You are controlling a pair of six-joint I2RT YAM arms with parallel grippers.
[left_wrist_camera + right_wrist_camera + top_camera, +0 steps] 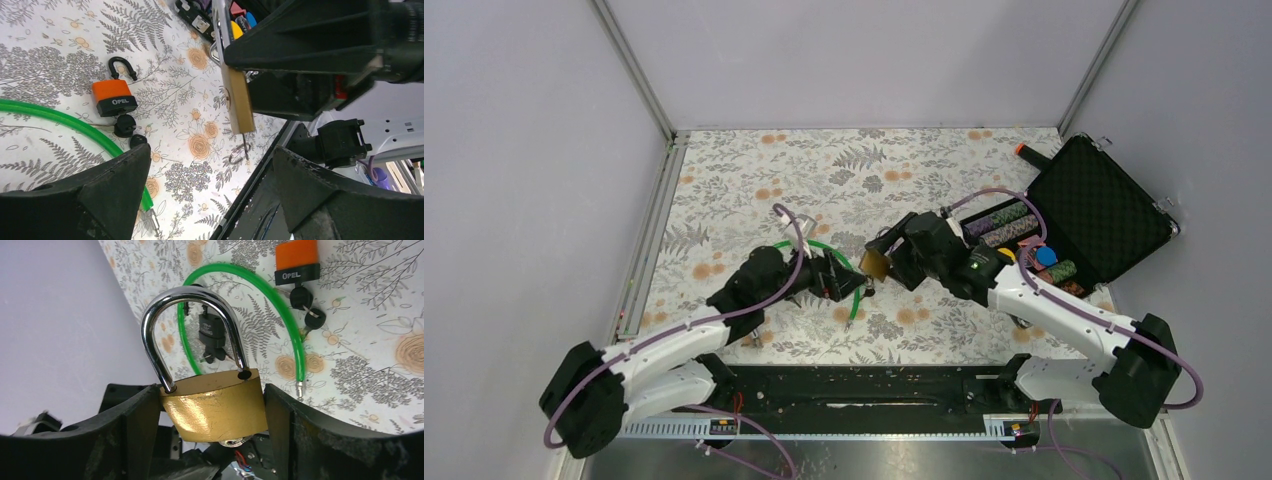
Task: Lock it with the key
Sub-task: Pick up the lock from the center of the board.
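Note:
My right gripper (886, 262) is shut on a brass padlock (215, 407) and holds it above the table. Its steel shackle (192, 325) points up, and the short leg ends just at its hole, seemingly unlatched. A key (245, 142) with a wire ring sticks out of the lock's underside; in the right wrist view only its head (232, 442) shows. My left gripper (210, 150) is open and empty, its jaws spread wide just below and short of the key. In the top view the left gripper (842, 277) sits right beside the padlock (874, 264).
An orange padlock (114, 97) with black-headed keys (125, 125) lies on the flowered mat. A green cable loop (250, 295) and a small black padlock (211, 330) lie near it. An open black case (1094, 210) with poker chips stands at the right.

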